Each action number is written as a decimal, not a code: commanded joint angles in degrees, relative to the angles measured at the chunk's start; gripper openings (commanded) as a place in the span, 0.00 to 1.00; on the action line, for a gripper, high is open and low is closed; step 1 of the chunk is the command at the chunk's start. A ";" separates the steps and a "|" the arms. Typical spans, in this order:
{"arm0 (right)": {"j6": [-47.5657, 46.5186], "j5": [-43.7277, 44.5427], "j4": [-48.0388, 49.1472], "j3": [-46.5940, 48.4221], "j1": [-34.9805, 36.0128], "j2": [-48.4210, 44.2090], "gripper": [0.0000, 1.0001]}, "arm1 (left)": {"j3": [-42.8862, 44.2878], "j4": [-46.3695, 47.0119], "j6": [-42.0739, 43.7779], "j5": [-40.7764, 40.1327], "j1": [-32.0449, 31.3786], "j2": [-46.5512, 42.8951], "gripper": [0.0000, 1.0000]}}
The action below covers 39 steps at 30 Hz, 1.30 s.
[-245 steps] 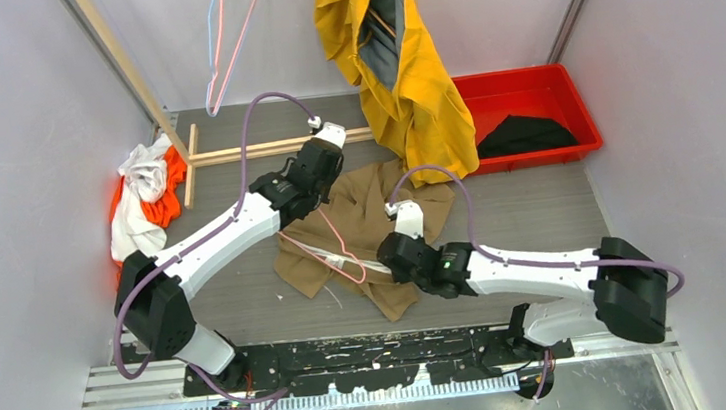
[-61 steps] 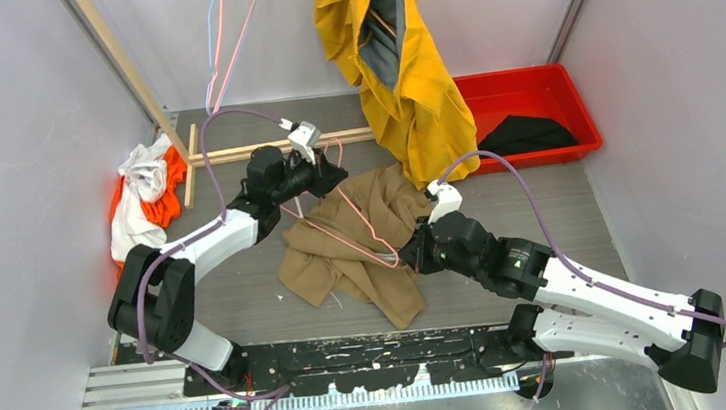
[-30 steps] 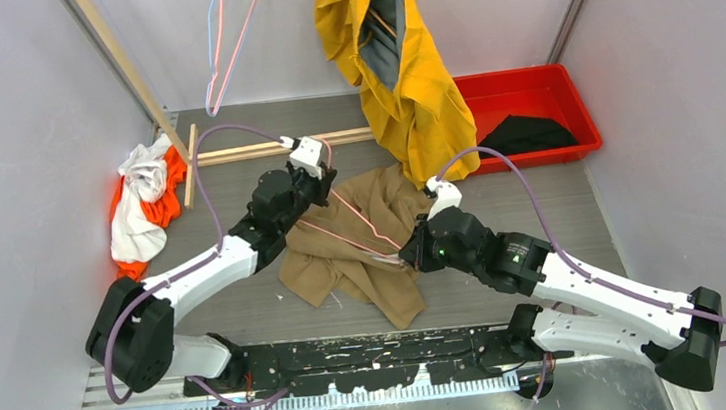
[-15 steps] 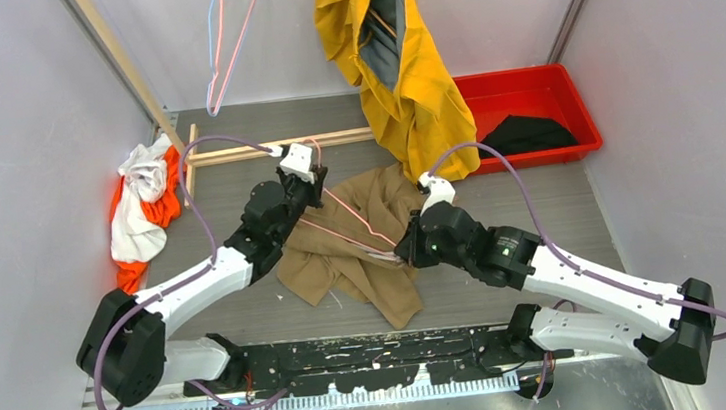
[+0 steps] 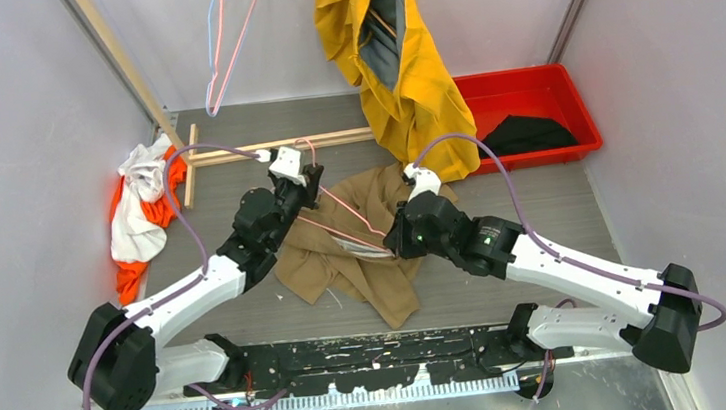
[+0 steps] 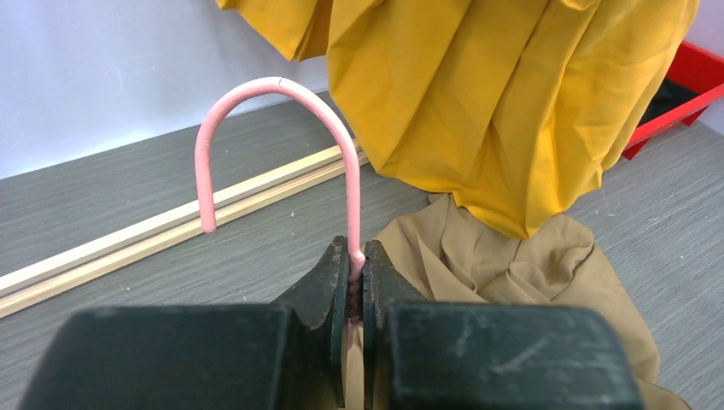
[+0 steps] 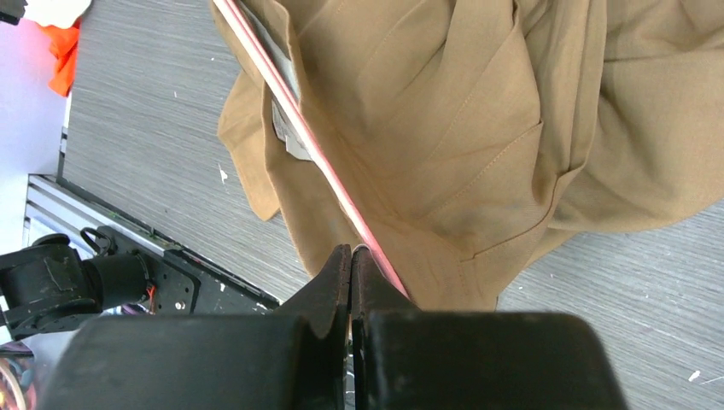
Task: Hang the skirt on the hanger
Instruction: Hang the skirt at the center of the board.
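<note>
The tan skirt point(image 5: 345, 272) lies crumpled on the grey table between the arms. The pink wire hanger point(image 5: 344, 207) crosses over it. My left gripper point(image 5: 307, 177) is shut on the hanger's neck just below the hook point(image 6: 282, 85), holding it upright; the left wrist view shows the gripper point(image 6: 356, 266) with the skirt point(image 6: 512, 265) beyond it. My right gripper point(image 5: 390, 246) is shut at the hanger's right end, seemingly pinching the skirt's edge. In the right wrist view the gripper point(image 7: 352, 249) sits beside the hanger bar point(image 7: 299, 128), which runs along the skirt point(image 7: 444, 111).
A yellow coat point(image 5: 406, 70) hangs at the back centre, its hem touching the skirt. A red bin point(image 5: 580, 104) with a black cloth point(image 5: 528, 134) stands back right. A white and orange clothes pile point(image 5: 143, 201) lies left. A wooden rack base point(image 5: 233, 152) and spare hangers point(image 5: 222, 38) are at the back.
The left gripper has risen with the hanger hook. The right gripper has risen, staying shut at the hanger's end.
</note>
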 commanded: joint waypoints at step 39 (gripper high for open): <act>-5.67 3.75 -2.44 7.09 -0.85 -3.63 0.05 | -4.95 6.42 0.26 1.42 1.21 -11.70 0.00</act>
